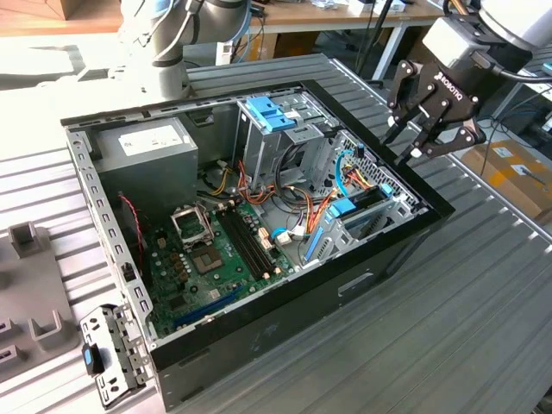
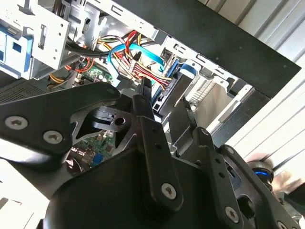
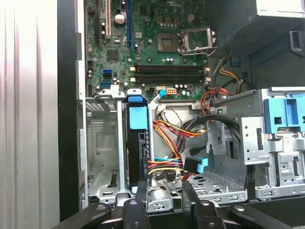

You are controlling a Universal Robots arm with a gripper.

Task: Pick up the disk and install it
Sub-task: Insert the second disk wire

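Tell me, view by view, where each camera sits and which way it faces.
Exterior view: off the arm, looking down at the open computer case; the gripper hangs empty over the exterior view's right rim.
First wrist view: on the wrist, facing into the case at the disk standing in its bay.
Second wrist view: behind the gripper, facing the cables.
Shared: all views show the light-blue bracket.

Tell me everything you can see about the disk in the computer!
The disk stands on its edge inside a silvery metal bay of the open computer case. Seen edge-on in the first wrist view, it looks dark and thin, with blue plastic on top. Red, yellow and orange wires run right beside it. The gripper hovers above, holding nothing.
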